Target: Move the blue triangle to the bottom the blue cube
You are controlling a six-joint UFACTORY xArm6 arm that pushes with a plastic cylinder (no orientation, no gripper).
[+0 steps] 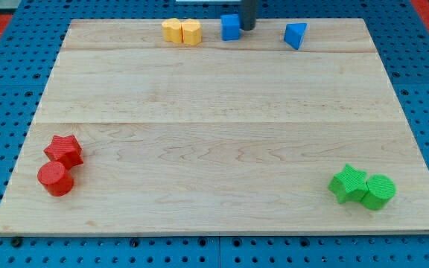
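The blue triangle lies near the top edge of the wooden board, right of centre. The blue cube sits at the top edge, to the triangle's left. My tip is the lower end of the dark rod coming down from the view's top. It stands just right of the blue cube, touching or almost touching it, and well left of the blue triangle.
Two yellow blocks sit side by side at the top edge, left of the cube. A red star and a red cylinder are at the bottom left. A green star and a green cylinder are at the bottom right.
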